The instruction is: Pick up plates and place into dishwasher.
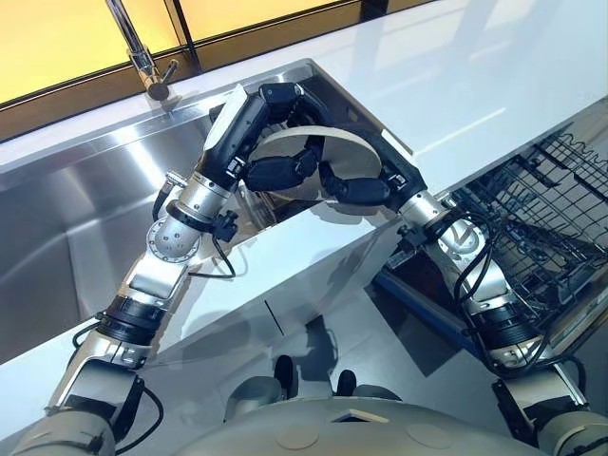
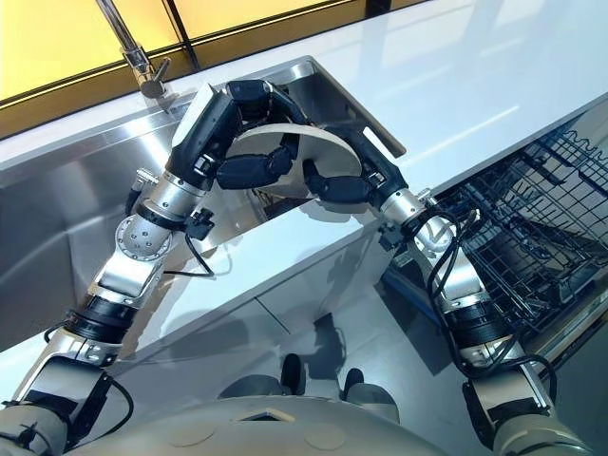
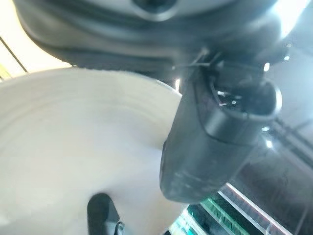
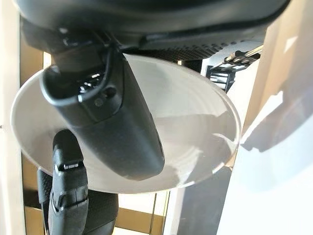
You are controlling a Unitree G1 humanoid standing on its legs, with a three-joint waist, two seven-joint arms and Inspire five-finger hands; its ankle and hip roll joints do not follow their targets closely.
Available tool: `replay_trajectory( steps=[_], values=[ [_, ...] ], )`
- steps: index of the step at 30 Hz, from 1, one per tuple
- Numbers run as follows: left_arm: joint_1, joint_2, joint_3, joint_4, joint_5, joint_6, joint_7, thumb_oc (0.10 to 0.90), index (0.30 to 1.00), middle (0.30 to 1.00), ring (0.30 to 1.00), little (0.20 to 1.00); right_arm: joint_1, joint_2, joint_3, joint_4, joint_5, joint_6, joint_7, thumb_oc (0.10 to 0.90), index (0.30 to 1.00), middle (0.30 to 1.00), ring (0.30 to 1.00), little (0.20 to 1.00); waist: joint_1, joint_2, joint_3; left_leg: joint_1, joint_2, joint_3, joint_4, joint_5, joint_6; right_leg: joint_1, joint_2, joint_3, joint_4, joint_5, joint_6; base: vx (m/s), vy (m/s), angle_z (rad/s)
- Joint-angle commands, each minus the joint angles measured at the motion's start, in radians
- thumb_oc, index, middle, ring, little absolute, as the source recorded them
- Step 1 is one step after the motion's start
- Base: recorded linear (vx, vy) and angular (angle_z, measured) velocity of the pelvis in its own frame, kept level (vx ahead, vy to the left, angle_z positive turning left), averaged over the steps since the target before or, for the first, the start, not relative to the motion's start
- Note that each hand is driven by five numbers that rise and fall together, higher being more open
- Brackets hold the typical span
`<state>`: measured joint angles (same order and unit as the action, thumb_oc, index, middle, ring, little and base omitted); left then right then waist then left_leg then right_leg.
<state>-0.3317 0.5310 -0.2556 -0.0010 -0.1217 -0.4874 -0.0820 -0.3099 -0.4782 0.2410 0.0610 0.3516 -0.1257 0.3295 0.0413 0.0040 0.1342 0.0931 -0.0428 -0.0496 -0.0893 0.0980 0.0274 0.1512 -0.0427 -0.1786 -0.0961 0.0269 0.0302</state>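
Observation:
A cream round plate [image 1: 285, 142] is held on edge above the right corner of the steel sink [image 1: 76, 218]. My left hand [image 1: 242, 123] comes from the left, its fingers curled over the plate's top rim and its thumb [image 3: 210, 142] lying across the face. My right hand [image 1: 366, 187] is closing on the plate's lower right side, with its thumb [image 4: 117, 127] pressed on the plate [image 4: 195, 112]. Only my left hand is shut on this one plate. The dishwasher rack [image 1: 541, 218] stands pulled out, down at the right.
A chrome faucet [image 1: 138, 47] rises behind the sink at the back left. The white countertop [image 1: 475, 76] runs along the right and front of the sink. The dark wire rack has upright tines and sits below counter height.

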Motion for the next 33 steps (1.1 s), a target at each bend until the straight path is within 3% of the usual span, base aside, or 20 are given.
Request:
replay_trajectory(
  steps=[1, 2, 5, 6, 7, 8, 12, 13, 14, 19, 24, 33],
  values=[
    [-0.037, -0.029, 0.007, -0.062, 0.005, -0.059, 0.017, 0.100, 0.300, 0.300, 0.300, 0.200, -0.095, 0.034, -0.029, -0.086, 0.037, -0.121, 0.030, 0.289, 0.462, 0.462, 0.462, 0.389, 0.002, 0.017, -0.072, 0.065, -0.021, 0.039, 0.002, -0.151, -0.003, 0.012, 0.061, -0.048, 0.074, -0.149, 0.000, 0.00, 0.000, 0.00],
    [-0.019, -0.024, 0.020, -0.055, 0.002, -0.055, 0.022, 0.100, 0.300, 0.300, 0.300, 0.200, -0.089, 0.030, -0.035, -0.082, 0.036, -0.126, 0.035, 0.328, 0.495, 0.495, 0.495, 0.428, 0.008, 0.015, -0.072, 0.065, -0.021, 0.044, 0.002, -0.150, -0.004, 0.014, 0.059, -0.057, 0.072, -0.148, 0.000, 0.00, 0.000, 0.00],
    [0.006, -0.022, 0.038, -0.041, 0.024, -0.048, 0.036, 0.100, 0.300, 0.300, 0.300, 0.200, -0.088, 0.031, -0.039, -0.074, 0.041, -0.124, 0.044, 0.547, 0.684, 0.684, 0.684, 0.647, 0.018, 0.014, -0.073, 0.066, -0.019, 0.051, 0.002, -0.149, -0.008, 0.017, 0.056, -0.074, 0.070, -0.146, 0.001, 0.00, 0.000, 0.00],
    [0.017, -0.021, 0.045, -0.031, 0.029, -0.044, 0.044, 0.100, 0.300, 0.300, 0.300, 0.200, -0.085, 0.032, -0.036, -0.070, 0.039, -0.130, 0.044, 0.553, 0.688, 0.688, 0.688, 0.653, 0.023, 0.014, -0.074, 0.067, -0.019, 0.054, 0.002, -0.149, -0.009, 0.018, 0.053, -0.083, 0.070, -0.146, 0.002, 0.01, -0.014, -0.04],
    [0.025, -0.019, 0.050, -0.021, 0.025, -0.039, 0.046, 0.100, 0.300, 0.300, 0.300, 0.200, -0.086, 0.031, -0.034, -0.069, 0.042, -0.131, 0.041, 0.300, 0.472, 0.472, 0.472, 0.400, 0.026, 0.013, -0.074, 0.068, -0.018, 0.057, 0.002, -0.148, -0.009, 0.019, 0.051, -0.090, 0.070, -0.145, 0.002, 0.01, -0.009, -0.07],
    [0.030, -0.021, 0.051, -0.013, 0.031, -0.037, 0.053, 0.100, 0.300, 0.300, 0.300, 0.200, -0.088, 0.031, -0.032, -0.068, 0.041, -0.133, 0.037, 0.100, 0.300, 0.300, 0.300, 0.200, 0.027, 0.013, -0.073, 0.068, -0.017, 0.059, 0.002, -0.148, -0.010, 0.019, 0.050, -0.093, 0.070, -0.146, 0.002, 0.01, -0.002, -0.07],
    [0.050, -0.022, 0.063, 0.003, 0.011, -0.032, 0.051, 0.100, 0.300, 0.300, 0.300, 0.200, -0.085, 0.031, -0.037, -0.074, 0.040, -0.143, 0.035, 0.100, 0.300, 0.300, 0.300, 0.200, 0.029, 0.013, -0.073, 0.069, -0.015, 0.058, 0.002, -0.147, -0.009, 0.018, 0.050, -0.091, 0.075, -0.148, 0.001, 0.00, 0.000, -0.01],
    [0.055, -0.025, 0.065, 0.010, -0.005, -0.028, 0.047, 0.141, 0.335, 0.335, 0.335, 0.241, -0.084, 0.028, -0.040, -0.076, 0.040, -0.144, 0.034, 0.100, 0.300, 0.300, 0.300, 0.200, 0.028, 0.013, -0.073, 0.070, -0.015, 0.057, 0.002, -0.147, -0.009, 0.017, 0.050, -0.089, 0.077, -0.149, 0.001, 0.00, 0.000, 0.00],
    [0.059, -0.029, 0.066, 0.017, -0.030, -0.021, 0.047, 0.800, 0.900, 0.900, 0.900, 0.900, -0.085, 0.026, -0.043, -0.077, 0.041, -0.145, 0.032, 0.100, 0.300, 0.300, 0.300, 0.200, 0.028, 0.012, -0.073, 0.070, -0.014, 0.057, 0.002, -0.147, -0.009, 0.017, 0.050, -0.088, 0.078, -0.149, 0.001, 0.00, 0.000, 0.00],
    [0.102, -0.078, 0.088, 0.042, -0.214, 0.094, -0.016, 0.800, 0.900, 0.900, 0.900, 0.900, -0.080, 0.027, -0.060, -0.086, 0.020, -0.155, 0.005, 0.100, 0.300, 0.300, 0.300, 0.200, 0.031, 0.011, -0.072, 0.072, -0.012, 0.062, 0.006, -0.149, -0.011, 0.019, 0.050, -0.091, 0.074, -0.147, 0.001, 0.00, 0.000, 0.00],
    [0.143, -0.102, 0.129, 0.090, -0.215, 0.183, 0.017, 0.800, 0.900, 0.900, 0.900, 0.900, -0.090, 0.016, -0.091, -0.095, 0.018, -0.158, -0.042, 0.100, 0.300, 0.300, 0.300, 0.200, 0.036, 0.009, -0.069, 0.075, -0.009, 0.072, 0.013, -0.152, -0.016, 0.021, 0.048, -0.103, 0.075, -0.148, 0.000, 0.00, -0.023, -0.07],
    [0.131, -0.057, 0.185, 0.140, -0.223, 0.218, 0.037, 0.800, 0.900, 0.900, 0.900, 0.900, -0.124, -0.023, -0.162, -0.084, 0.003, -0.163, -0.147, 0.100, 0.300, 0.300, 0.300, 0.200, 0.030, 0.011, -0.074, 0.076, -0.006, 0.073, 0.029, -0.157, -0.019, 0.024, 0.049, -0.092, 0.071, -0.145, -0.001, 0.01, -0.027, -0.06]
  ],
)
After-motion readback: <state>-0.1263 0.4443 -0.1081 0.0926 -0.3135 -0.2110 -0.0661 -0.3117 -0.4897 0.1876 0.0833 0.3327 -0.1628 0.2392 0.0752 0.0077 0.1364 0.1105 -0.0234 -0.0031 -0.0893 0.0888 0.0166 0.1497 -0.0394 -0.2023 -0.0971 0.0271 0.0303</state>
